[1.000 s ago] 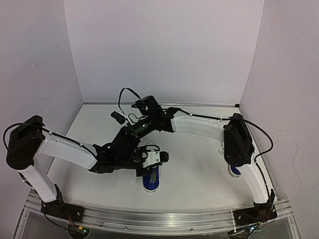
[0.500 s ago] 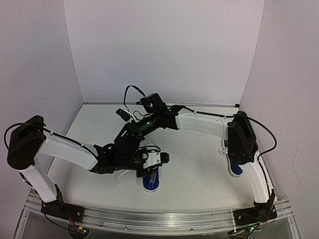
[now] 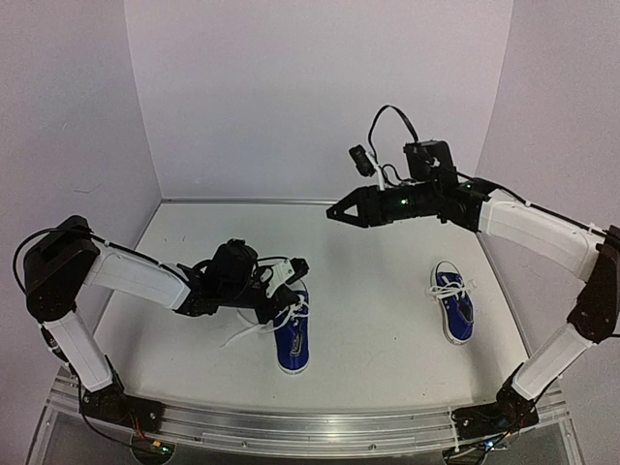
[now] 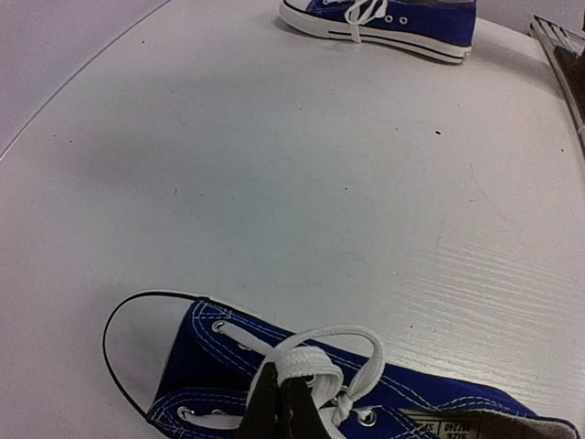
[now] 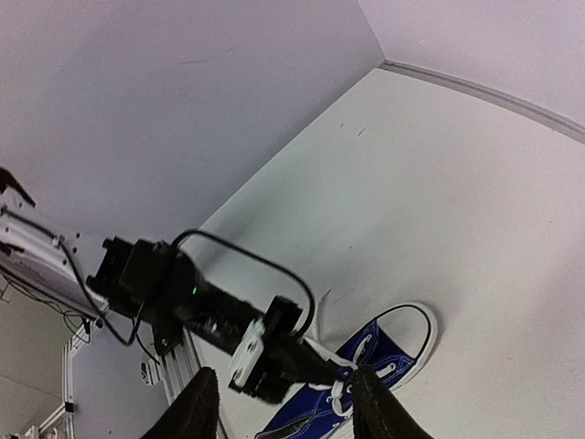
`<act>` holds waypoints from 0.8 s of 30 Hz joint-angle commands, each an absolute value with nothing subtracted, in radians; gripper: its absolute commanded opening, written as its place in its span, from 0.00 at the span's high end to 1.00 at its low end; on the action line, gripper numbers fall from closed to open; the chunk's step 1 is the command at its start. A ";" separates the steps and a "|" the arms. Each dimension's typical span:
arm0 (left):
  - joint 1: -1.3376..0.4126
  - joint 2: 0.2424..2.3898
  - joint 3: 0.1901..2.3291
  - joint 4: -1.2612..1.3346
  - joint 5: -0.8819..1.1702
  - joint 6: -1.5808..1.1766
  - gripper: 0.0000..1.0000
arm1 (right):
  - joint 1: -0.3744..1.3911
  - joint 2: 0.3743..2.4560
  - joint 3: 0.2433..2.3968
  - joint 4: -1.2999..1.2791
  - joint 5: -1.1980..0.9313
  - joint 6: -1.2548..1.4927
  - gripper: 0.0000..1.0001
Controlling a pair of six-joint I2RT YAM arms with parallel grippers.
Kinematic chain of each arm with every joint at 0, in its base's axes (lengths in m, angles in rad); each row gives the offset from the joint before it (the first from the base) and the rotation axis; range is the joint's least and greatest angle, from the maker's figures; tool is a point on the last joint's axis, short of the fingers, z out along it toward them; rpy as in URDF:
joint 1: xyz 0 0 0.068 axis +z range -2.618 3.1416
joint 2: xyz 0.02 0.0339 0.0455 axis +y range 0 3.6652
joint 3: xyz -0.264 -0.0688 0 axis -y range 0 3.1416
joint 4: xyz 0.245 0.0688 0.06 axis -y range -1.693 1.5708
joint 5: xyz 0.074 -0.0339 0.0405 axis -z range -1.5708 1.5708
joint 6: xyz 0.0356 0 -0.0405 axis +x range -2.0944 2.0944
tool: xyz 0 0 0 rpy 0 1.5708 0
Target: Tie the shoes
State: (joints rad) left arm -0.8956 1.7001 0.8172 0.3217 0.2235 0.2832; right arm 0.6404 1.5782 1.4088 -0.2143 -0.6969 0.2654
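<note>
2 blue shoes (image 3: 293, 344) (image 3: 455, 312), 2 robot arms (image 3: 131, 276) (image 3: 528, 228), 1 table (image 3: 378, 310).

In the left wrist view, 2 things are cut off: the near shoe (image 4: 219, 361) loses its heel at the bottom edge, the far shoe (image 4: 411, 18) its upper at the top edge.

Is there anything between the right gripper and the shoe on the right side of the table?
Nothing visible stands between them. The right gripper hangs open in the air, and the shoe lies apart on the table, uncovered.
</note>
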 commanded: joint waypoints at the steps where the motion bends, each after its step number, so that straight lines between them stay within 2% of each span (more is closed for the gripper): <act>1: -0.838 1.722 0.872 0.372 0.323 0.134 1.00 | 0.652 1.515 1.294 -0.221 -0.683 0.180 0.57; 5: -0.803 1.772 0.925 0.343 0.375 0.079 1.00 | 0.754 1.464 1.239 -0.257 -0.529 0.076 0.62; 12: -0.776 1.865 0.997 0.318 0.486 -0.018 1.00 | 0.989 1.528 1.244 -0.312 -0.236 -0.210 0.68; 24: -0.730 2.000 1.108 0.220 0.664 -0.120 1.00 | 1.135 1.878 1.490 -0.357 -0.200 -0.547 0.68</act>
